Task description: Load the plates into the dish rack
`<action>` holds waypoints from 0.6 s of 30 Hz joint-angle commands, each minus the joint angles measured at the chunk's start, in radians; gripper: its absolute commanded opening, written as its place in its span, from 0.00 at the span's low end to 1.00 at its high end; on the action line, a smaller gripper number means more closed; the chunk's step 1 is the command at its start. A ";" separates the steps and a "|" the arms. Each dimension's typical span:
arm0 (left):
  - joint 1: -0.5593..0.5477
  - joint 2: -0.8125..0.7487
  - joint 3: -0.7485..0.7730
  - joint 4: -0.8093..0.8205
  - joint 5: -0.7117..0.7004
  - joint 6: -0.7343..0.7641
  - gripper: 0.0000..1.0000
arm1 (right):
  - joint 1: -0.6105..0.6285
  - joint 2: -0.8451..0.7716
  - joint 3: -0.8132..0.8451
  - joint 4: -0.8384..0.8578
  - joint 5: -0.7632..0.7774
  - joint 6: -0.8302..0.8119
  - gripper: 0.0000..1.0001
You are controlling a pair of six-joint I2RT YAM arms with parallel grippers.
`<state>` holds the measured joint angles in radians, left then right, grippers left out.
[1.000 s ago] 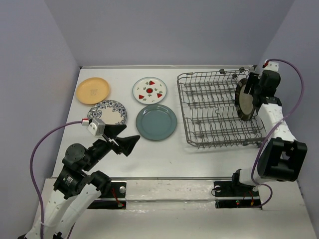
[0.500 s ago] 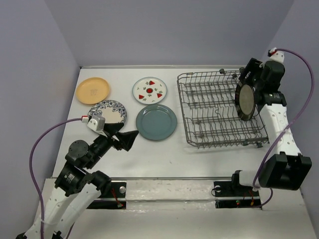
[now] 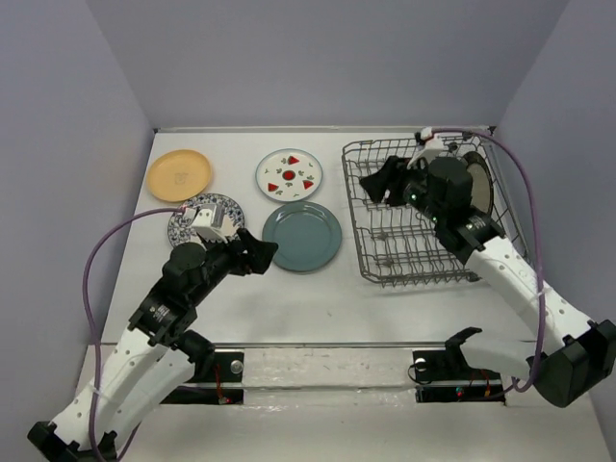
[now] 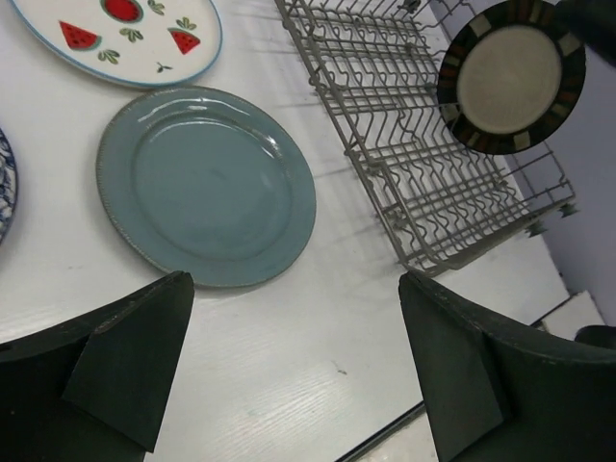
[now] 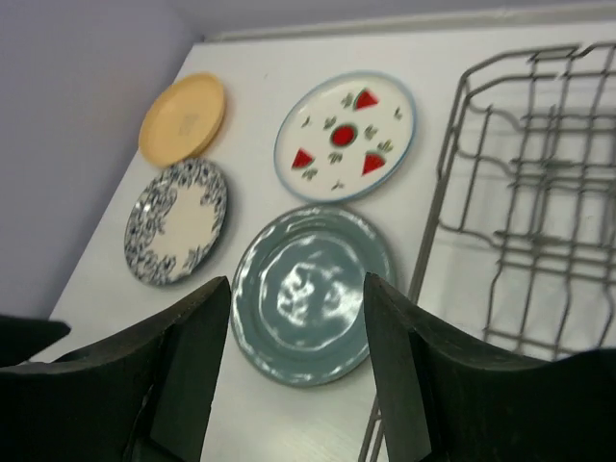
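Orange-yellow plate [image 3: 179, 175]: plain, one even tone; fruit plate [image 5: 345, 135]: white ground, red watermelon slices, small green leaves, pale blue rim; floral plate [image 5: 176, 219]: dark blue flower work on a wide white band, cream centre; teal plate [image 4: 207, 185]: plain teal-blue, glossy; brown-rimmed plate [image 4: 511, 77]: beige centre, dark brown rim broken by lighter blocks; dish rack [image 3: 423, 252]: grey wire; bench [image 3: 318, 298]: white; left tool [image 4: 294, 318] and right tool [image 5: 294, 327]: black fingers; arms [image 3: 125, 371]: white shells, black joints; cable [image 3: 85, 298]: purple; walls [image 3: 318, 58]: pale lilac-grey.
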<state>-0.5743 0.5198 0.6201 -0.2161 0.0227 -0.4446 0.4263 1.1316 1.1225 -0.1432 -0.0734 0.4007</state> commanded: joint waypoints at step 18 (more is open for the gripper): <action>0.001 0.436 -0.338 0.612 -0.271 -0.612 0.74 | 0.247 -0.297 -0.348 0.033 -0.127 0.099 0.63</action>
<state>-0.5743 0.8593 0.2718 0.2283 -0.1371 -0.9886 0.6632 0.8780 0.7986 -0.1482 -0.1413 0.4881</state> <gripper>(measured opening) 0.733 0.633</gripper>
